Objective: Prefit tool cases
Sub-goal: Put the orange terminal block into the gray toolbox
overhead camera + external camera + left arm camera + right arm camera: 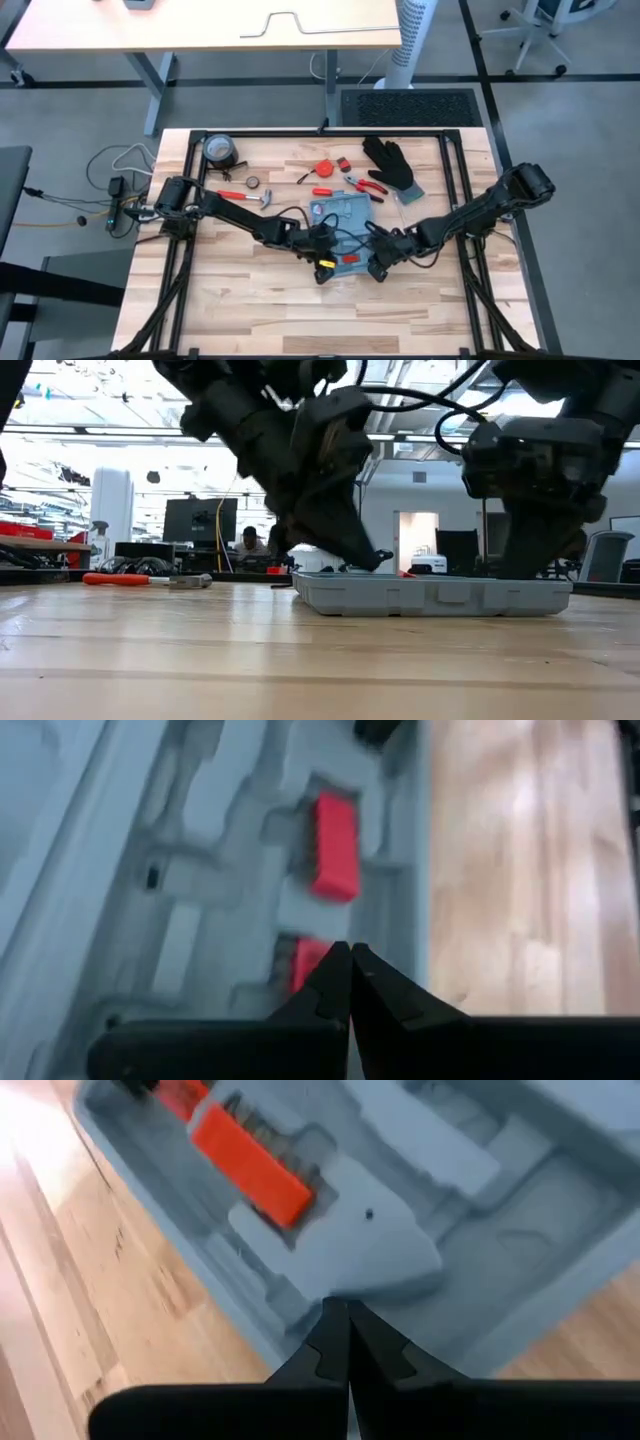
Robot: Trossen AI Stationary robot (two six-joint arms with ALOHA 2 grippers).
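— Wooden planks make up the bench [250, 290], with a black frame round its edges and grey floor beyond. What sits in the middle?

— One tool case [340, 215], light blue, lying open and flat near the centre. Its moulded slots hold an orange bit holder [250, 1165], seated in a recess along one wall.

— And the arms?

— Both reach in to the case's near edge. The left hand [322, 262] is at the near-left corner, its fingers pressed together with nothing between them, tips just over the tray by the orange piece. The right hand [380, 265] is at the near-right corner, fingers likewise closed on nothing, tips at the case wall.

— From bench height?

— The case [430, 595] rests flat on the wood, both hands down on it from above.

— Anything else on the bench?

— A black glove [392, 165] lies beyond the case to the right, red-handled pliers [362, 184] just beside it. A hammer [248, 198] lies to the left, and a roll of tape [220, 150] sits at the far-left corner.
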